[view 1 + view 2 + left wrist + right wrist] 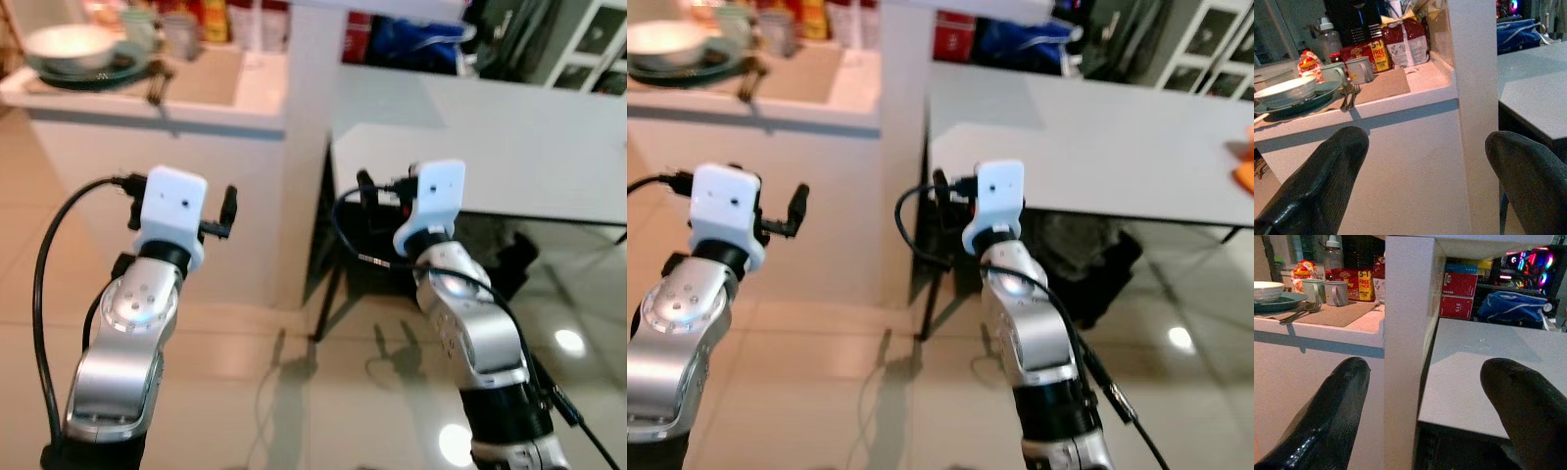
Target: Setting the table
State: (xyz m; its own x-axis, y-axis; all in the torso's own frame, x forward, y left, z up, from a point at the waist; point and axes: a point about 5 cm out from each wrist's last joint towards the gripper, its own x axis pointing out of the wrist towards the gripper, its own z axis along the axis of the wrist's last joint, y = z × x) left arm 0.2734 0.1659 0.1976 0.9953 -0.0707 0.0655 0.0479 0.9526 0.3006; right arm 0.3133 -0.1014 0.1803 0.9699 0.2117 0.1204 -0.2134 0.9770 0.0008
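A white bowl (pixel 69 44) rests on a dark green plate (pixel 93 73) on the white counter (pixel 147 113) at the far left. Cutlery (pixel 1349 93) lies beside the plate on a brown mat (pixel 1383 83), with two mugs (pixel 1327 291) behind it. The grey table (pixel 490 127) stretches out on the right. My left gripper (pixel 1425 139) is raised in front of the counter's face, open and holding nothing. Facing the white pillar and the table's near corner, my right gripper (pixel 1424 364) is also open with nothing in it.
A white pillar (pixel 309 147) stands between counter and table. Food packets and a bottle (pixel 1327 36) line the back of the counter. An orange thing (pixel 1244 166) lies at the table's right edge. A blue bag (pixel 1513 308) and red boxes (pixel 1457 293) sit beyond the table. The floor is glossy tile.
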